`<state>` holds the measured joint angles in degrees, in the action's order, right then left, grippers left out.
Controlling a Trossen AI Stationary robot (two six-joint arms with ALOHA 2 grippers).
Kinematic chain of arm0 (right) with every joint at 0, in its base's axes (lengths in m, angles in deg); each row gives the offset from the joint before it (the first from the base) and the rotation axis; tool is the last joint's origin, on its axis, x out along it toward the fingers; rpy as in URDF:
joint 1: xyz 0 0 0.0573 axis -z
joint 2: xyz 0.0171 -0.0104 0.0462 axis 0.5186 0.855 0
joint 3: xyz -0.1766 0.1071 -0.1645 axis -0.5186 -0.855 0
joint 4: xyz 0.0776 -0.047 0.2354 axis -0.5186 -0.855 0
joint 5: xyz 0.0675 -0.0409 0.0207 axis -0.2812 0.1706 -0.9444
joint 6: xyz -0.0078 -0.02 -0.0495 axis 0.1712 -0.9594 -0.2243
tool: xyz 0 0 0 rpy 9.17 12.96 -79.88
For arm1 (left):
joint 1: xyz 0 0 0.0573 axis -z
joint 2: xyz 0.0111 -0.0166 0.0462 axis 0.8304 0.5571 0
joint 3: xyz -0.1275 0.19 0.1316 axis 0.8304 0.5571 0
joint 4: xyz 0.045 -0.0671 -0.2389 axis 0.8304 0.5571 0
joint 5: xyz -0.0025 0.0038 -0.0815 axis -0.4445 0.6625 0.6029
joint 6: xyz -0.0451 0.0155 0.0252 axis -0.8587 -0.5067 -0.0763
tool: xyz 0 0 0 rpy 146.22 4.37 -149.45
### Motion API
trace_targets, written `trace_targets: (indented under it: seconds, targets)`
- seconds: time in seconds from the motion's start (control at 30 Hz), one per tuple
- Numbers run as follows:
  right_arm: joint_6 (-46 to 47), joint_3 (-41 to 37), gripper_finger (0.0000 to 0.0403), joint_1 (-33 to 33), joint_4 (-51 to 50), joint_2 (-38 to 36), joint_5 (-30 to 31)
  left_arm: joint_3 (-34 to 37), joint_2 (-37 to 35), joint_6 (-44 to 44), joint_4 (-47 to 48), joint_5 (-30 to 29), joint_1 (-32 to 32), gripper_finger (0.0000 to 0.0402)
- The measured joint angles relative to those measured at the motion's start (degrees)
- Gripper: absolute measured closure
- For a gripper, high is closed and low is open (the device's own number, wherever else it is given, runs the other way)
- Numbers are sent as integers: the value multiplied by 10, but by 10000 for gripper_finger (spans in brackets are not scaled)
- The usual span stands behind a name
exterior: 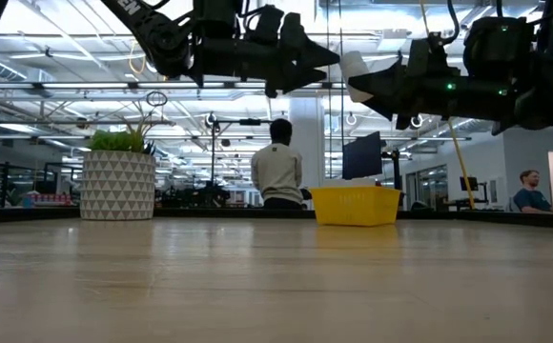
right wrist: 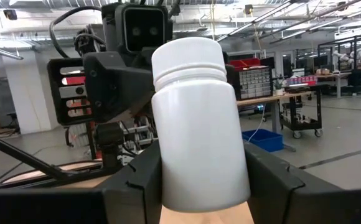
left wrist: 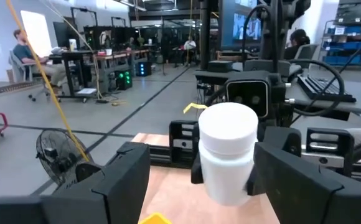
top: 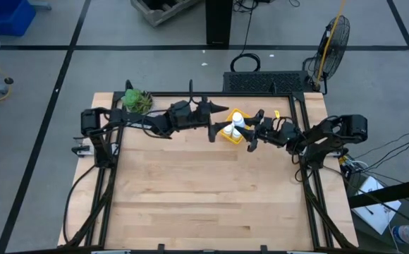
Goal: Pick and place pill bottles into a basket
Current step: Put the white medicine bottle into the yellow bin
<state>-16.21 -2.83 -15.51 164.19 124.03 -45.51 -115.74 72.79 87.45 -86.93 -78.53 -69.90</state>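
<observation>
My right gripper (top: 247, 131) is shut on a white pill bottle (right wrist: 199, 124) and holds it in the air over the yellow basket (exterior: 356, 205), which stands near the table's far edge. My left gripper (top: 221, 127) faces it from the table's left, open and level. Its two fingers (left wrist: 115, 180) stand just short of the same bottle (left wrist: 227, 149). One of them is plainly apart from it; the other is close to it. In the low view both grippers hang well above the tabletop, with the bottle (exterior: 358, 74) between them. My right gripper pinches the lower body of the bottle (right wrist: 168, 180) between its two fingers, one on each side. The fingers come nearly level from the table's right, tipped slightly up. The bottle stands roughly upright with its cap (right wrist: 190, 56) on top, lifted clear above the basket.
A white patterned pot with a green plant (top: 137, 101) stands at the far left corner. Black frame rails (top: 113, 155) border the table. The bare wooden tabletop (top: 204, 197) stretches toward the near edge. A person (exterior: 276, 167) sits beyond the table.
</observation>
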Motion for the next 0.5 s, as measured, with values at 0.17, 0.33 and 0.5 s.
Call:
trace_targets:
  seconds: [0.17,0.33,0.5]
  targets:
    - [2,0,245,0,0,0,0,0,2,-15,-6,0,1,123]
    - [2,7,245,0,0,0,-1,0,2,-25,-34,1,7,126]
    - [-3,31,245,-8,-25,0,-3,0,2,-25,-34,1,12,130]
